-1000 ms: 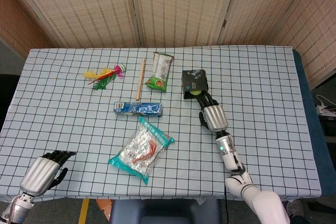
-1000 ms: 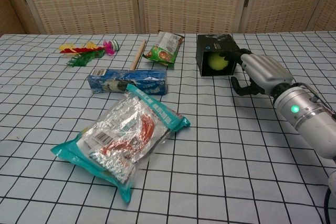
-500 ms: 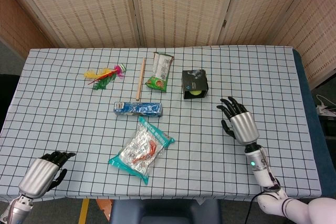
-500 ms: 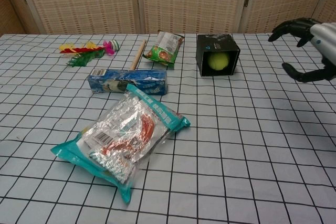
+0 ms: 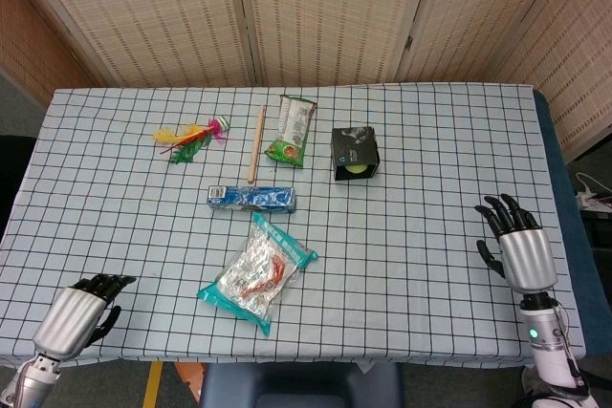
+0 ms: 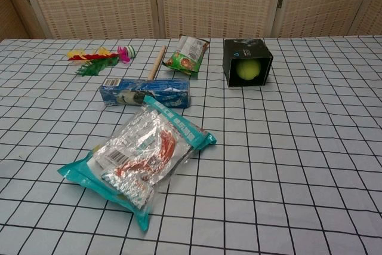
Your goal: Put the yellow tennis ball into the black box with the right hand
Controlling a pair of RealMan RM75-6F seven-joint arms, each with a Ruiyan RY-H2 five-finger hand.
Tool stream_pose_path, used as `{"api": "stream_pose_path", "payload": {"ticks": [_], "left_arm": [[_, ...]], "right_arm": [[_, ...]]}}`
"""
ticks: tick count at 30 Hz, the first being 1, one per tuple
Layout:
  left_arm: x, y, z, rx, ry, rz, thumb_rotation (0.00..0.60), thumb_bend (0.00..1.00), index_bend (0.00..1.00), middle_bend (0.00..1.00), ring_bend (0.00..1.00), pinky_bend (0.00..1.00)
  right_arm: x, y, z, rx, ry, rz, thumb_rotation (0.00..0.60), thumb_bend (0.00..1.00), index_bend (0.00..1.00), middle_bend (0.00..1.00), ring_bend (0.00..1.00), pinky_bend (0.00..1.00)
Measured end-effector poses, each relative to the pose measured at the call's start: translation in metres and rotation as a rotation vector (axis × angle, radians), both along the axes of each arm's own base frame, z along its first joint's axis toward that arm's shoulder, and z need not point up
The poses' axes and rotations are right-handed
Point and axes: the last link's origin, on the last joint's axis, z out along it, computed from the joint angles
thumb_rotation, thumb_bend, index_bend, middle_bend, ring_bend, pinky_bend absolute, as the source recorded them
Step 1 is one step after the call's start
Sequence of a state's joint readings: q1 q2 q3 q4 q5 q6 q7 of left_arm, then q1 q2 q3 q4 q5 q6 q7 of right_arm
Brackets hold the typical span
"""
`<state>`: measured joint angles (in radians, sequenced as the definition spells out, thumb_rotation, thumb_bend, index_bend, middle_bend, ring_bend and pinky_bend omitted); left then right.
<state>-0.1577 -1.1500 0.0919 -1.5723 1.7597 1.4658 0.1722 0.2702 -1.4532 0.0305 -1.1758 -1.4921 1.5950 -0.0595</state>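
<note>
Right hand empty, fingers spread, over the table's near right edge, well apart from the black box; chest view does not show it. Left hand at the near left corner, fingers curled in on nothing, arm cut off by the frame. Yellow tennis ball sits inside the box, partly shadowed. Around: one blue carton, one silver snack bag, one green packet, one wooden stick, one feather toy.

Lab-like test setup: gridded table, woven screens.
</note>
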Motion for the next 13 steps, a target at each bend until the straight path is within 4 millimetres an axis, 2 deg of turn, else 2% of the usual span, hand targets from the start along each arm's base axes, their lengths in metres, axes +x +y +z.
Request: {"api": "stream_pose_path", "payload": {"ticks": [6,13], "left_arm": [[-0.001,0.001,0.001,0.001,0.002,0.009,0.600,0.50,0.26,0.34,0.33,0.53],[0.000,-0.001,0.001,0.010,0.006,0.006,0.600,0.50,0.26,0.34,0.33,0.53]], "right_arm": [[-0.004,0.008,-0.004,0.044,0.019,-0.105,0.600,0.15,0.07,0.12,0.00,0.20],[-0.002,0.015,-0.005,0.087,0.016,-0.128,0.600,0.15,0.05,0.12,0.00,0.19]]}}
